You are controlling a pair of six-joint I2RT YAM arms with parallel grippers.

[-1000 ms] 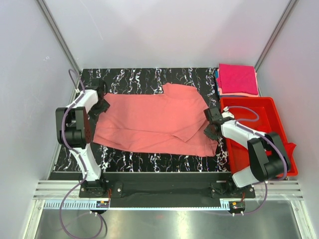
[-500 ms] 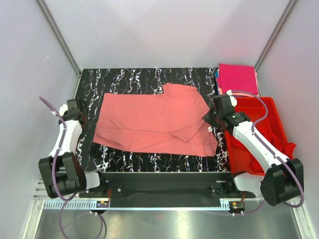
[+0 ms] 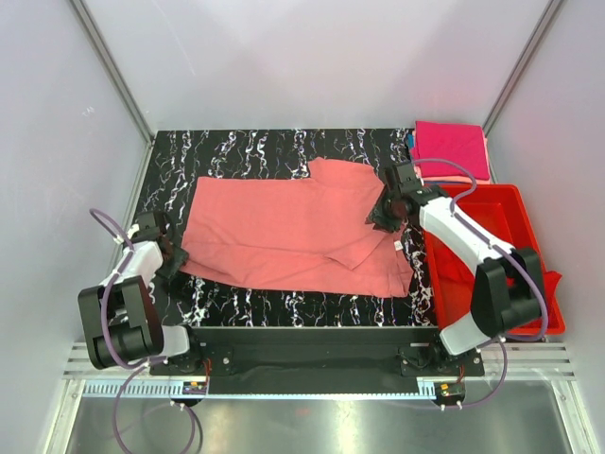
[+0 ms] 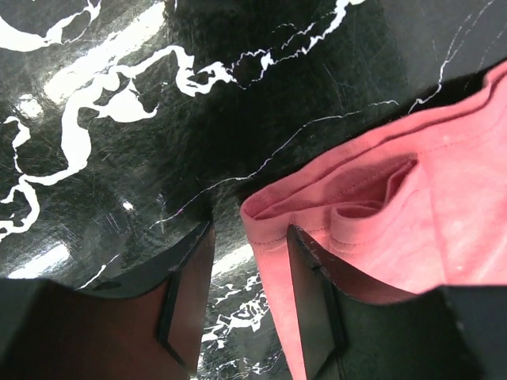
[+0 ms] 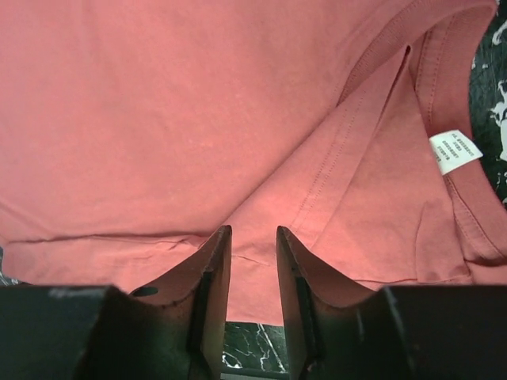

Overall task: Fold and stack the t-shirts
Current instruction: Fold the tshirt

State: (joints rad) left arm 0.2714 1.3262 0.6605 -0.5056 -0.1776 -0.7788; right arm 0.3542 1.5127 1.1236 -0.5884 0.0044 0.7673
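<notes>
The salmon-pink t-shirt (image 3: 284,232) lies spread out in the middle of the black marbled surface (image 3: 246,151), and a folded magenta t-shirt (image 3: 452,148) rests at the 1 o'clock corner, just beyond the red bin (image 3: 501,222). The left tool (image 3: 173,257) is low at the 8 o'clock corner of the spread shirt, its fingers spread, with the hem corner lying in the gap. The right tool (image 3: 378,216) is above the shirt's 3 o'clock side near the collar, fingers slightly parted and gripping nothing.
</notes>
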